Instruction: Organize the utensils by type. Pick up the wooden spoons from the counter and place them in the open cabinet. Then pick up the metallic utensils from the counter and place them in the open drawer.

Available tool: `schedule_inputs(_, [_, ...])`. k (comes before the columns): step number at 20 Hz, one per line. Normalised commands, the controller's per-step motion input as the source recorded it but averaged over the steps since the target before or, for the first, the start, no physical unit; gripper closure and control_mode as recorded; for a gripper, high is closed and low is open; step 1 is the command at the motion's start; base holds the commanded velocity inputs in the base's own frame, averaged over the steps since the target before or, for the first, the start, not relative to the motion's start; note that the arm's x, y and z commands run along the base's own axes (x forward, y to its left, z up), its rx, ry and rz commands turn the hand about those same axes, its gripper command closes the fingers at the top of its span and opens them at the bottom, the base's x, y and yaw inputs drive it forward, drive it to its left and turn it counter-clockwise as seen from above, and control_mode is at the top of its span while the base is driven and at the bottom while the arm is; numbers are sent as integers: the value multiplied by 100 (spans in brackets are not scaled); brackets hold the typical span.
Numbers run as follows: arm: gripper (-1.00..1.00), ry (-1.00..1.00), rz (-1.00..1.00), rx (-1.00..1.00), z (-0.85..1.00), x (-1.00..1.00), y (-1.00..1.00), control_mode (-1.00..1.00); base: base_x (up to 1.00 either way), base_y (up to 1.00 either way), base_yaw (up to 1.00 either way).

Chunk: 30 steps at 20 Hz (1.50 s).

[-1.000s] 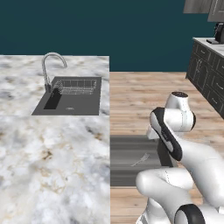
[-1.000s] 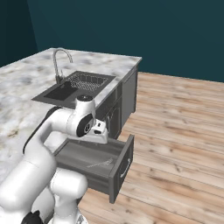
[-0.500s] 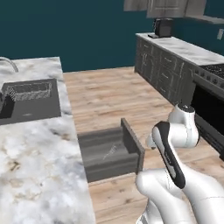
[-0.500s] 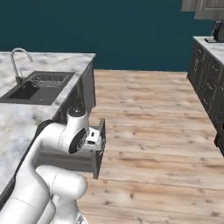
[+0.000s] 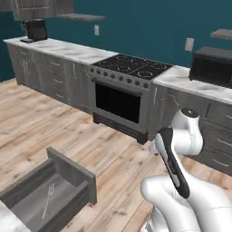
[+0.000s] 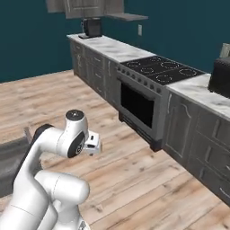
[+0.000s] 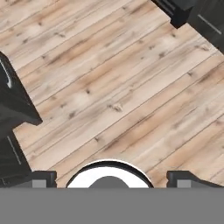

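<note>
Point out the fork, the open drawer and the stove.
fork point(image 5: 48, 199), left base view, on its handle.
drawer point(image 5: 72, 171), left base view, on its front panel.
stove point(image 5: 131, 66), left base view, on the cooktop.

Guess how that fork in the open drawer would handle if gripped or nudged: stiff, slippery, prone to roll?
The fork looks thin and metallic grey, so probably rigid and light. It lies flat on the drawer floor, so a nudge would likely slide it, not roll it. So low and slim, it may slip from a grip.

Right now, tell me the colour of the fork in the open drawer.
Silver-grey fork, seen best in the left base view.
</note>
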Motion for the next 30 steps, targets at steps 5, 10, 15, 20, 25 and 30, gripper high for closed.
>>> schedule_inputs(5, [-100,0,0,0,0,0,0,100,4,-8,-97])
schedule_inputs(10, [-100,0,0,0,0,0,0,100,11,-14,-91])
schedule_inputs(15, [-100,0,0,0,0,0,0,100,21,-16,-82])
schedule_inputs(20, [-100,0,0,0,0,0,0,100,49,-2,-65])
schedule_inputs(25, [-100,0,0,0,0,0,0,100,67,15,-31])
schedule_inputs(30, [-100,0,0,0,0,0,0,100,85,8,-12])
